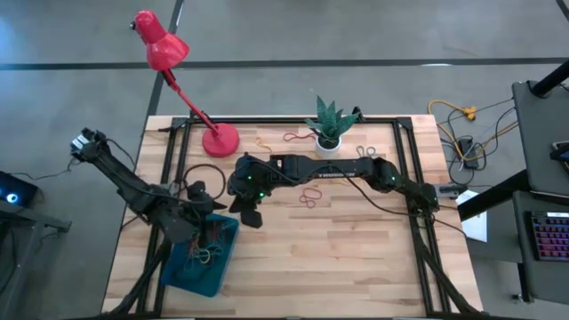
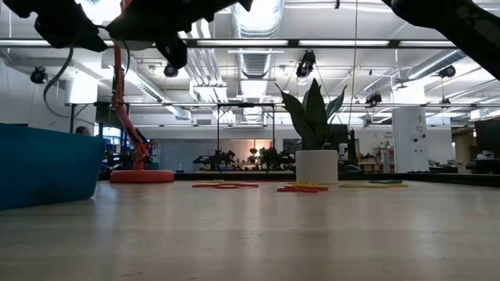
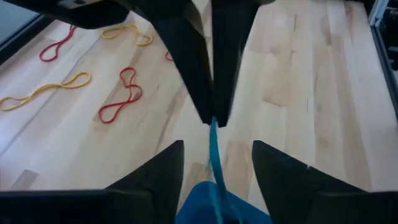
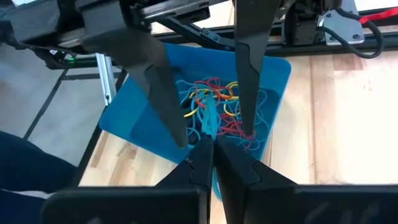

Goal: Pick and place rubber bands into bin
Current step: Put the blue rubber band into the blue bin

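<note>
The right tool [image 4: 213, 148] is pinched shut on one blue band [image 4: 208, 124]. The right arm reaches across the surface from the right edge, so this tool sits left of centre, just beside the bin [image 1: 197, 274]. The band runs out from the closed tips as a thin slack loop. In the right wrist view it points over the bin.

The left tool [image 3: 217, 148] faces it from the bin side, its fingers standing apart with one on each side of the band. I cannot tell whether either finger touches it. The band passes lengthwise through the gap, so closing the fingers would catch it across its thin width.

The bin lies at the left end of the surface, at the corner on the edge away from the lamp [image 1: 220, 140]. It already holds a tangle of red, yellow and blue bands [image 4: 217, 106].

The coming move probably turns on one relation: the bin is under and beyond the left tool, which is the nearer arm. The band has only a short way to go, by a handover or a plain release.

Loose bands remain on the surface: a red one [image 1: 308, 197] near the middle and others by the plant pot [image 1: 328, 142] at the lamp-side edge.
</note>
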You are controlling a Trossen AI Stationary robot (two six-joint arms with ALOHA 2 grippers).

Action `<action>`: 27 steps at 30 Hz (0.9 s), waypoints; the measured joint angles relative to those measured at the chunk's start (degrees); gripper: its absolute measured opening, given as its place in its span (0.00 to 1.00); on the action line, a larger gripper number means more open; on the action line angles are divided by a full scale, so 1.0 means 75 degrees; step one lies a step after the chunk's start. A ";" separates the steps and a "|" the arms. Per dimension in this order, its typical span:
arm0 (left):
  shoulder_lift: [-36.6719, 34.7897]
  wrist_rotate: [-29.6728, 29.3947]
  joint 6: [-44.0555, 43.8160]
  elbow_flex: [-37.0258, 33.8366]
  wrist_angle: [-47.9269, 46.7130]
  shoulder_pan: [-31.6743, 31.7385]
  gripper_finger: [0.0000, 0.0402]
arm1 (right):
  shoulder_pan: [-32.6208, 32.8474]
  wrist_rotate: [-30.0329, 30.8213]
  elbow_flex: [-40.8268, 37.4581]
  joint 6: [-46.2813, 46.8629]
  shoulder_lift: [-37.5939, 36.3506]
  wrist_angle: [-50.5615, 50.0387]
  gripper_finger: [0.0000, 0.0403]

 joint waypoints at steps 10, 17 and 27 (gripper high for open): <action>0.0023 0.0271 0.0227 0.0000 -0.0071 0.0337 0.13 | 0.0000 -0.0198 0.0000 0.0029 -0.0003 -0.0047 0.02; 0.0026 0.0452 0.0411 0.0000 -0.0065 0.0397 0.01 | 0.0000 -0.0140 0.0000 0.0364 -0.0003 -0.0051 0.02; -0.0083 0.0838 0.0343 0.0135 -0.0935 0.0397 0.00 | -0.0003 0.0675 0.0012 0.1014 -0.0003 -0.1134 0.20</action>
